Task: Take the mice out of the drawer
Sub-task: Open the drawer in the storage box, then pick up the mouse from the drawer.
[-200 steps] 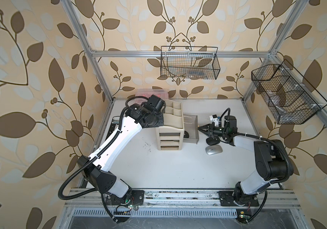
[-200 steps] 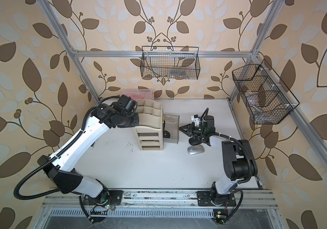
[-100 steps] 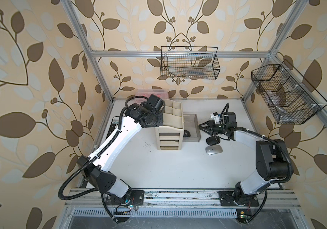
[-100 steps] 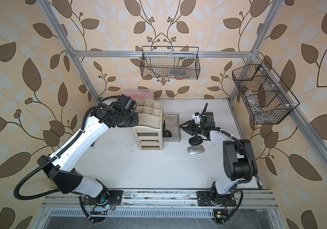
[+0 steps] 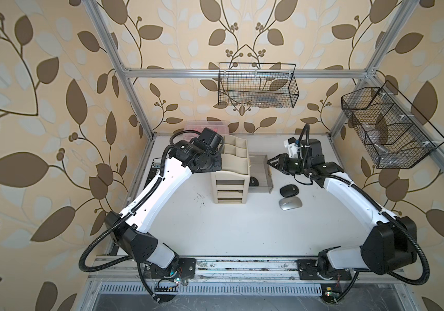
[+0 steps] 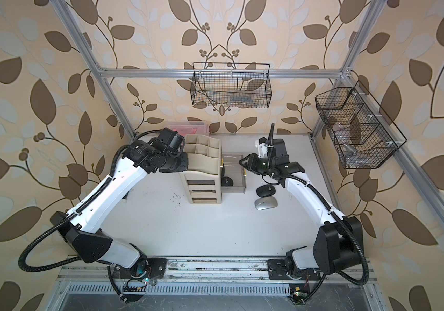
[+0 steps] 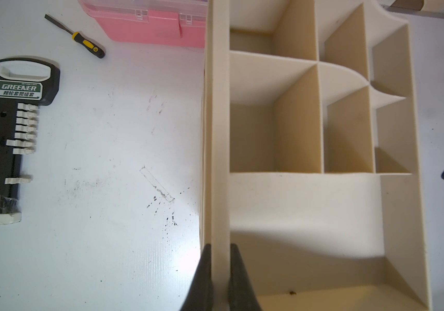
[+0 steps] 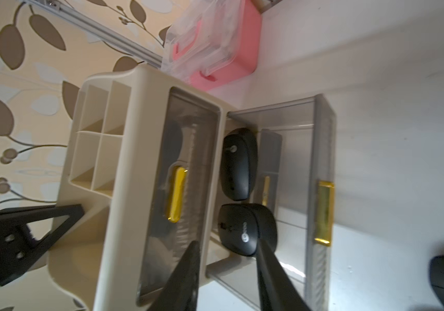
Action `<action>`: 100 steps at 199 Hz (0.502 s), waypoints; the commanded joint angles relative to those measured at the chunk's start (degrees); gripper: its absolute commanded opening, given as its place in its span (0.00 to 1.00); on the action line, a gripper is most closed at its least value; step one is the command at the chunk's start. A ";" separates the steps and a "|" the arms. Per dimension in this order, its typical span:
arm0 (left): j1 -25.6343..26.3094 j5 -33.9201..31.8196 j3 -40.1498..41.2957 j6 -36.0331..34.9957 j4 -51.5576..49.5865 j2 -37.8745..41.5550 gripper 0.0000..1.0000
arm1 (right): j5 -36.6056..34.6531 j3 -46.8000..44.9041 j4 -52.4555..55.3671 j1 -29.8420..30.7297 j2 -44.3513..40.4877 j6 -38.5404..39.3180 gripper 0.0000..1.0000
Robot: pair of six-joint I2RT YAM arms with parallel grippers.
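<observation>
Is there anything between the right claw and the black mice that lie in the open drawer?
Nothing visible stands between. The drawer is pulled out and open-topped; the right claw points straight at the nearer black mouse.

A pink lidded box (image 7: 148, 24) sat at the far edge of the table (image 5: 215, 229), left of centre. A yellow-handled screwdriver (image 7: 81, 37) lay near it, and a black socket rail (image 7: 8, 140) lay by the left edge. 1 far wire basket (image 5: 257, 86) and 1 right wire basket (image 5: 385, 126) hung above.
</observation>
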State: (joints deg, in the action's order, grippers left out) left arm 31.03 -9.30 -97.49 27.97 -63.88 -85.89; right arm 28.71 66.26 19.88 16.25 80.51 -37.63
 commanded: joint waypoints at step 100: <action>-0.67 1.83 0.93 -0.07 1.06 2.31 0.00 | 0.22 8.67 8.27 9.91 15.54 2.30 0.14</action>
State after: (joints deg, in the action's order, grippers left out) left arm 31.00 -8.86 -96.60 28.01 -62.98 -85.23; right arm 28.14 72.36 26.74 25.43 94.59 -36.97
